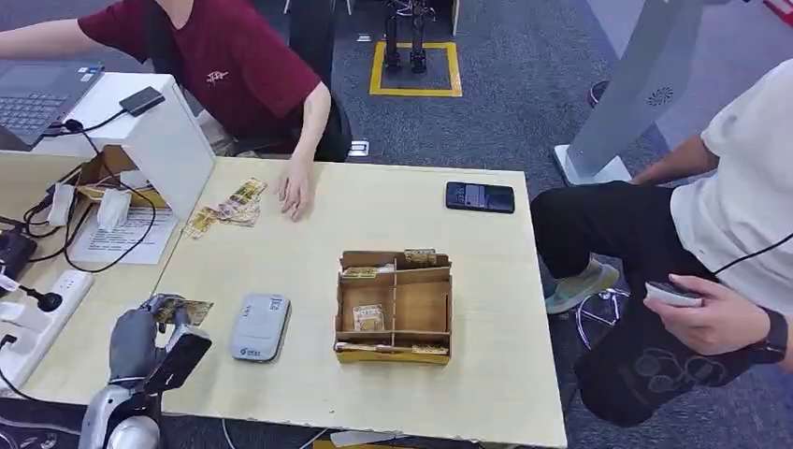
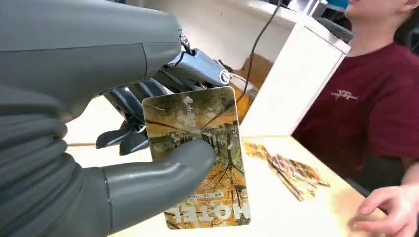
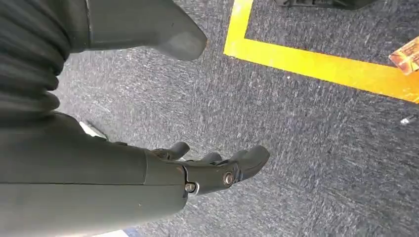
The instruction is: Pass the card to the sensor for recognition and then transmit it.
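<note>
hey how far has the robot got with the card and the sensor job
Done: the left hand already holds a hotel card, pinched under the thumb. In hand: the card sits just left of the grey sensor on the table, not over it yet. Left: bring the card to the sensor, then pass it on. The right hand hangs empty over the carpet.

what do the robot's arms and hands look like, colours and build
The left hand has a matte grey ribbed cover, a thick smooth grey thumb and darker, glossy fingers with silver metal links and small screws. In the head view its forearm is shiny silver with a rounded joint. The right hand matches: grey ribbed cover, dark grey shell with visible screws, dark fingers. No cables or markings are visible on either.
</note>
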Available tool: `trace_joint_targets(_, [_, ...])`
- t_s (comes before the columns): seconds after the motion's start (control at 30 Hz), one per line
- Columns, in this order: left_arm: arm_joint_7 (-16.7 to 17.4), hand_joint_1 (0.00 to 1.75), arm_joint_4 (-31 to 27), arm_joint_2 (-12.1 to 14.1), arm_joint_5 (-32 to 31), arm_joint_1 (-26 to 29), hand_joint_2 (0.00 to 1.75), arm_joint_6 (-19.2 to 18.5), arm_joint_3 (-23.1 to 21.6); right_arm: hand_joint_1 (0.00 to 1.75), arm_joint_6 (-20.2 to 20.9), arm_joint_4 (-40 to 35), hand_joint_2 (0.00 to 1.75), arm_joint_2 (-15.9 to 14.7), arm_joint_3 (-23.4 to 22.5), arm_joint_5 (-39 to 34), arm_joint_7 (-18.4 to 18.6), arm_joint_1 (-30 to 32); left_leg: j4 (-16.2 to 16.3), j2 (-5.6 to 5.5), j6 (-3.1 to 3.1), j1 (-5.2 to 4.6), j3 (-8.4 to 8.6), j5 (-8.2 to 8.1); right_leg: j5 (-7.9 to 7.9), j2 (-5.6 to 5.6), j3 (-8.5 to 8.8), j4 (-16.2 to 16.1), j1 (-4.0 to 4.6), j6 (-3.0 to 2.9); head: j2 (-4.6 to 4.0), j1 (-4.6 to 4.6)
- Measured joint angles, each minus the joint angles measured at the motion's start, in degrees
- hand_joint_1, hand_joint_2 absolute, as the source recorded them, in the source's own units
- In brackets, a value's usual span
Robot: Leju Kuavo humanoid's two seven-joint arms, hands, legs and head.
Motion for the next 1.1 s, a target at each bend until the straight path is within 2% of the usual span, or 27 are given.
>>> trace_joint_targets(0.37, [1.9,1.75,-0.7,-1.3,7.1,-0.5,1.75,-6.3,0.9,0.00,-0.2,0.0,1.75,0.2,0.0,-0.1,0.3,0.0,0.0,0.00,0.00,0.00,0.00,0.00,0.00,0.00,0.00,0.0,0.01,0.00,0.00,-0.02])
trace_joint_targets(0.5, [3.9,1.75,-0.7,-1.7,8.9,-0.5,1.75,-9.4,1.4,0.00,-0.2,0.0,1.75,0.2,0.0,-0.2,0.7,0.0,0.0,0.00,0.00,0.00,0.00,0.00,0.00,-0.01,0.00,0.0,0.00,0.00,-0.02,-0.02])
trace_joint_targets(0.6, [7.3,1.75,-0.7,-1.8,10.6,-0.5,1.75,-14.6,1.6,0.00,-0.3,0.0,1.75,0.3,0.0,-0.2,0.8,0.0,0.0,0.00,0.00,0.00,0.00,0.00,0.00,-0.01,0.00,0.0,0.00,0.00,0.00,-0.02])
trace_joint_targets(0.67, [8.3,1.75,-0.7,-1.9,11.6,-0.4,1.75,-16.4,1.6,0.00,-0.3,0.0,1.75,0.3,0.0,-0.3,0.8,0.0,0.0,0.00,0.00,0.00,-0.01,0.00,0.00,-0.01,0.00,0.0,0.00,0.00,-0.02,-0.02])
trace_joint_targets(0.9, [8.4,1.75,-0.7,-2.6,12.0,-0.5,1.75,-16.9,1.6,0.00,-0.3,0.0,1.75,0.3,0.0,-0.3,1.0,0.0,0.0,0.00,0.00,0.00,0.00,0.00,0.00,-0.01,-0.01,0.0,0.00,0.00,0.00,-0.02])
trace_joint_targets(1.1, [10.2,1.75,-0.3,-3.6,11.0,-0.8,1.75,-16.5,1.6,0.00,-0.4,0.0,1.75,0.4,0.0,-0.3,1.1,0.0,0.0,0.00,0.00,0.00,0.00,0.00,0.00,-0.01,-0.01,0.0,0.00,0.00,-0.02,-0.02])
